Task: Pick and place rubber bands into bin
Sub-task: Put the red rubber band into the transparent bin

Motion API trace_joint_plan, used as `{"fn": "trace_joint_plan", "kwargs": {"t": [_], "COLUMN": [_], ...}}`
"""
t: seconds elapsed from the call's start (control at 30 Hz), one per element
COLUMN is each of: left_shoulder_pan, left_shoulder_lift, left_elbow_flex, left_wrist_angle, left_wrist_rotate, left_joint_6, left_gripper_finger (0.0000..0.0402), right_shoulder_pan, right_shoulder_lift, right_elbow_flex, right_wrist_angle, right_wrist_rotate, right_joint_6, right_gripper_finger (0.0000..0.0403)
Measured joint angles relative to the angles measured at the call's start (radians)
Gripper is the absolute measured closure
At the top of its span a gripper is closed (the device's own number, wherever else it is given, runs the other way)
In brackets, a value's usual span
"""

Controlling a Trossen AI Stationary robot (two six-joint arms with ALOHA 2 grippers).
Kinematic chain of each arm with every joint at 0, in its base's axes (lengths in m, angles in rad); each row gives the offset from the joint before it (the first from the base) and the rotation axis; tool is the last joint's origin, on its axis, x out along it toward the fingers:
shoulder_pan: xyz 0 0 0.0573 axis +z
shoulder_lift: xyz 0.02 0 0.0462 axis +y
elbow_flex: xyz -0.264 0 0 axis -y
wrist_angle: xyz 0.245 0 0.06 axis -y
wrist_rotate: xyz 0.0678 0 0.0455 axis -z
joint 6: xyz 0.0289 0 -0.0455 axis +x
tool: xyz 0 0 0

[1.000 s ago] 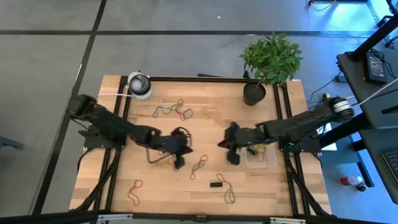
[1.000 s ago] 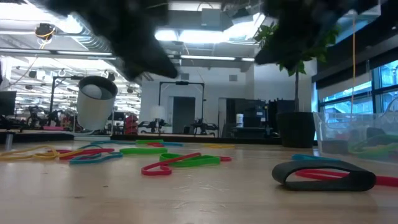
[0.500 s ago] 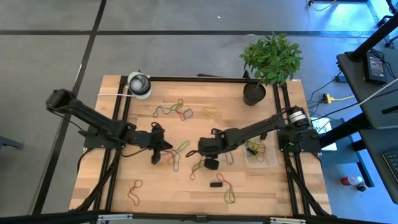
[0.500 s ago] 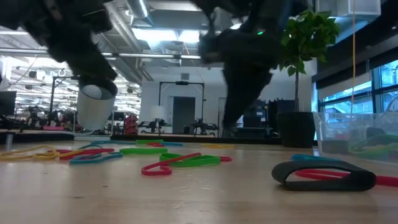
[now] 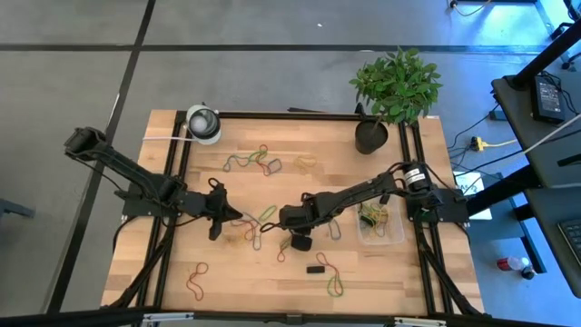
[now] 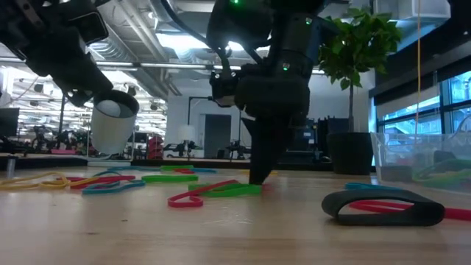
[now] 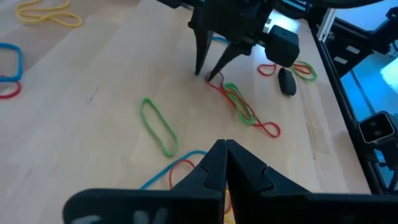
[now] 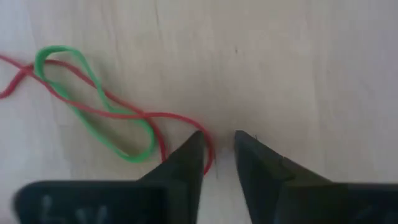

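The right arm reaches far out across the table from the right side, stretched low toward the middle, and the right gripper (image 5: 289, 221) points straight down at the wood. Its jaws are parted a little, tips at the tabletop, straddling the end of a red rubber band (image 8: 163, 118) that lies tangled with a green rubber band (image 8: 93, 99); nothing is gripped yet. The left arm comes in from the left edge, elbow raised, its left gripper (image 7: 224, 147) clenched tight and empty, hovering just left of that pair above a cluster of red, blue and yellow bands. More rubber bands (image 5: 252, 161) lie scattered toward the far side, others near the front edge. The bin (image 5: 392, 235) sits at the right edge of the table, already holding several bands, beside the potted plant (image 5: 394, 88).
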Motion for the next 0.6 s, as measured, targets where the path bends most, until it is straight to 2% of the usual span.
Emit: {"fn": "trace_joint_plan", "kwargs": {"t": [0.13, 0.27, 0.43, 0.6], "left_shoulder_pan": [-0.006, -0.006, -0.006, -0.006], "left_shoulder_lift": [-0.001, -0.001, 0.000, 0.000], "left_elbow_flex": [-0.001, -0.001, -0.001, -0.001], "left_wrist_angle": [0.001, 0.004, 0.006, 0.013], "left_wrist_rotate": [0.002, 0.001, 0.000, -0.005], "left_joint_6": [-0.001, -0.001, -0.002, -0.010], "left_gripper_finger": [0.0400, 0.0399, 0.0400, 0.0399], "right_shoulder_pan": [0.012, 0.016, 0.018, 0.026], "right_shoulder_lift": [-0.010, -0.056, -0.187, -0.307], "right_elbow_flex": [-0.002, -0.011, -0.010, -0.011], "right_wrist_angle": [-0.007, -0.037, -0.034, -0.029], "right_wrist_rotate": [0.007, 0.011, 0.016, 0.117], "right_joint_6": [0.053, 0.083, 0.100, 0.102], "right_gripper_finger": [0.0390, 0.0397, 0.0401, 0.0401]}}
